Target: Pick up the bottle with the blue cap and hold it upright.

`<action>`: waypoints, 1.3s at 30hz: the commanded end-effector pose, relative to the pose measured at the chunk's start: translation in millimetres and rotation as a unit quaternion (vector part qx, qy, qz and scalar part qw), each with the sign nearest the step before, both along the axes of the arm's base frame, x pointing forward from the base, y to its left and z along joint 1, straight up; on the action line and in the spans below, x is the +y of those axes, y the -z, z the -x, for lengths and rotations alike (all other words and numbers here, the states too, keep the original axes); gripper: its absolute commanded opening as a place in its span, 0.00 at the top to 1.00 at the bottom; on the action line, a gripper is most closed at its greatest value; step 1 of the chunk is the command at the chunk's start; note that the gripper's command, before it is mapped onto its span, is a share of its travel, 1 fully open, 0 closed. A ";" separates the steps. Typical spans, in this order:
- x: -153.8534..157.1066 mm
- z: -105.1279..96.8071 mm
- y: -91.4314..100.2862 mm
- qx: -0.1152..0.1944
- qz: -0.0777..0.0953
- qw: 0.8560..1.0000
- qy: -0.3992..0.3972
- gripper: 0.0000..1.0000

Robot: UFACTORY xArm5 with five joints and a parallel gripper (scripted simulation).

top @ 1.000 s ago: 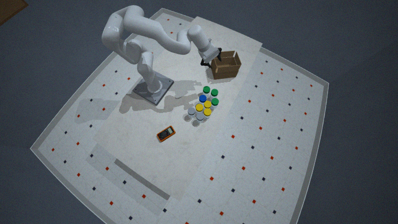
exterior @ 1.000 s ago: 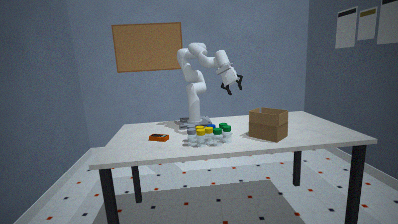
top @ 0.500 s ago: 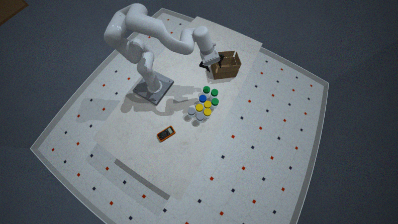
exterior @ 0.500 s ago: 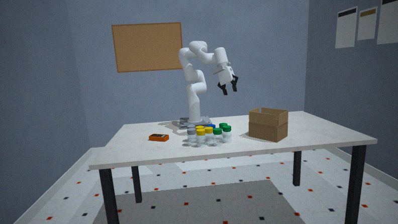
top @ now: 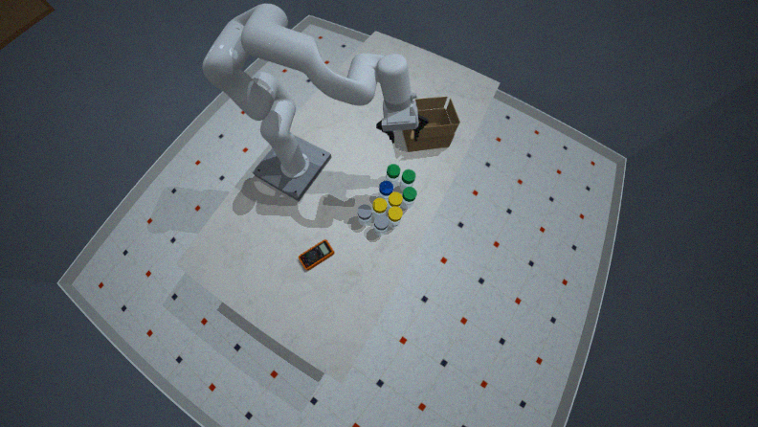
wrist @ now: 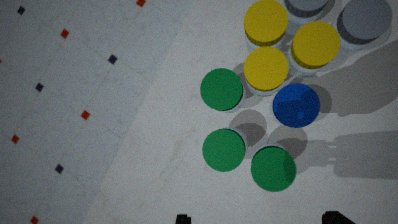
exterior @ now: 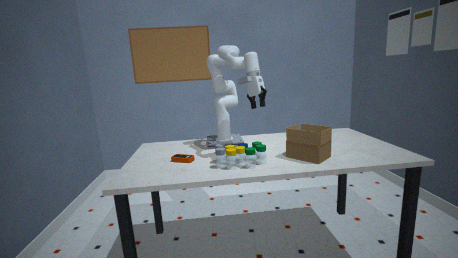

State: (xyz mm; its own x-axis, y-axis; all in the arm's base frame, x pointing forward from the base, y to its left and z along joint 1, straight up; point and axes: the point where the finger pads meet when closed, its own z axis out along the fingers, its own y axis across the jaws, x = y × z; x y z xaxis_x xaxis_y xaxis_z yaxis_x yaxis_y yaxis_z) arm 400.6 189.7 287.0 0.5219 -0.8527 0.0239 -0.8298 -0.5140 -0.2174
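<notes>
The bottle with the blue cap (top: 386, 188) stands upright in a tight cluster of clear bottles on the white table; it also shows in the wrist view (wrist: 296, 105) and, mostly hidden behind the others, in the exterior view (exterior: 243, 144). Three green-capped bottles (wrist: 222, 89), three yellow-capped bottles (wrist: 266, 68) and grey-capped bottles (wrist: 366, 20) stand around it. My gripper (exterior: 257, 102) is open and empty, high above the table and pointing down, a little off from the cluster towards the box. Only its fingertips show at the wrist view's bottom edge.
An open cardboard box (top: 434, 123) (exterior: 308, 143) stands on the table beside the gripper. An orange multimeter (top: 316, 254) lies on the other side of the cluster. The arm's base plate (top: 291, 172) is behind the bottles.
</notes>
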 end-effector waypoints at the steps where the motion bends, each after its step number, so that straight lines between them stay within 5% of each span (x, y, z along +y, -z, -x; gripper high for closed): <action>1: -8.1 -1.5 -2.7 0.015 0.001 1.000 0.027 0.21; 20: -51.4 -0.2 -11.5 0.092 0.020 0.981 0.169 0.21; 39: -55.4 0.3 -12.5 0.098 0.023 0.978 0.182 0.21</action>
State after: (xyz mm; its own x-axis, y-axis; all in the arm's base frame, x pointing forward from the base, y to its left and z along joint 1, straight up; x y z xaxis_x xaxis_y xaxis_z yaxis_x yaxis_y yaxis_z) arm 399.7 134.1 298.2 0.1823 -0.9832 -0.0022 -0.9831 -0.1822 -0.0158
